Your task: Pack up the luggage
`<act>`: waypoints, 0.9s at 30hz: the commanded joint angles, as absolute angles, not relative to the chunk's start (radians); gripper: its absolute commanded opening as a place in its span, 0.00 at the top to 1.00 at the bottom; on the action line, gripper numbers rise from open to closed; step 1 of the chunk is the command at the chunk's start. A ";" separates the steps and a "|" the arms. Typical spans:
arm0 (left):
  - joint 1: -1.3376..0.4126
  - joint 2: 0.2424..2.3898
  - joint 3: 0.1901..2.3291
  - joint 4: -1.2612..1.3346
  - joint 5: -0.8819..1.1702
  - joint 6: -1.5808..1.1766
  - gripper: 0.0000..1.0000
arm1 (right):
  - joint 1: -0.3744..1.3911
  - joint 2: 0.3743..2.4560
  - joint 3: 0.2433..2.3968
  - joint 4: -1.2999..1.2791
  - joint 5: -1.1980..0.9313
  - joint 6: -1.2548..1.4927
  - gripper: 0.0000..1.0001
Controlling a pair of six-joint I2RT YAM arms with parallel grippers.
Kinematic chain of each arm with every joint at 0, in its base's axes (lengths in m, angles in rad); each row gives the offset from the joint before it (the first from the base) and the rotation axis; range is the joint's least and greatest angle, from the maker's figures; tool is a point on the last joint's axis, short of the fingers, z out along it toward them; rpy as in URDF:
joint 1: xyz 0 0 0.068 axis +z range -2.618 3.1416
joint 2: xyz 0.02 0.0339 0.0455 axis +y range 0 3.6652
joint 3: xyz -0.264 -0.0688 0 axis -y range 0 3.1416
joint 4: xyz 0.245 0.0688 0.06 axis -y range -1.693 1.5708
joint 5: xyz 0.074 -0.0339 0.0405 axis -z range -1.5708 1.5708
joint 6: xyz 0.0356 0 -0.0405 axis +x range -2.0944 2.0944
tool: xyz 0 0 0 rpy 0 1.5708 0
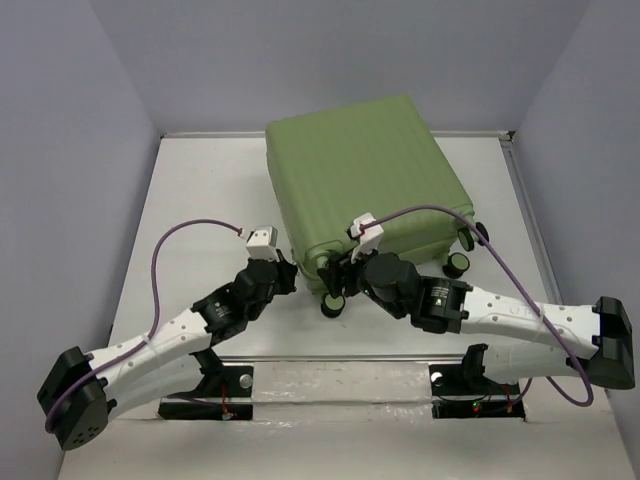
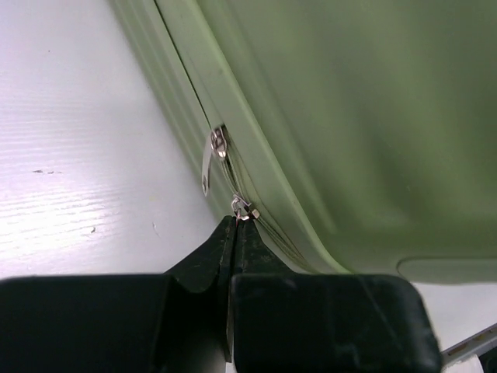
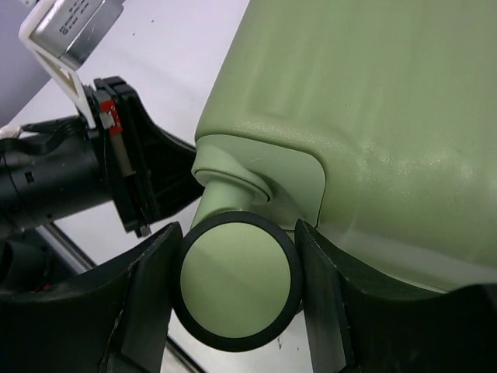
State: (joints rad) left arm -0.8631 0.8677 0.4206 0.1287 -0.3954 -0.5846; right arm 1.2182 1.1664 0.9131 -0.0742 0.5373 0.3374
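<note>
The luggage (image 1: 365, 170) is a large light-green ribbed suitcase lying closed on the white table. At its near left corner, my left gripper (image 1: 288, 278) is shut on a small metal zipper pull (image 2: 242, 208) at the seam of the luggage (image 2: 349, 116). A second zipper pull (image 2: 210, 159) hangs loose just beyond it. My right gripper (image 3: 237, 284) holds the near corner wheel (image 3: 237, 284) of the luggage (image 3: 373, 101), one finger pressed on each side of its black rim. That wheel (image 1: 332, 305) sits between the two grippers in the top view.
Other black wheels (image 1: 457, 265) stick out at the luggage's near right side. Bare white table (image 1: 200, 200) lies to the left, and grey walls close in the back and both sides. Purple cables (image 1: 165, 250) arc over both arms. The left gripper's body (image 3: 132, 179) is close beside the held wheel.
</note>
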 commanded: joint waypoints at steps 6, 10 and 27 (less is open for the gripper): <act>-0.743 0.919 0.486 0.077 -0.601 -0.546 0.94 | 1.220 0.988 0.867 -0.316 0.479 0.390 0.93; -0.667 0.991 0.546 0.127 -0.603 -0.543 0.94 | 1.220 0.976 0.861 -0.318 0.462 0.393 0.93; -0.617 0.421 0.668 -0.107 -0.319 -0.629 0.01 | 1.258 1.336 1.088 -0.040 0.288 0.341 0.92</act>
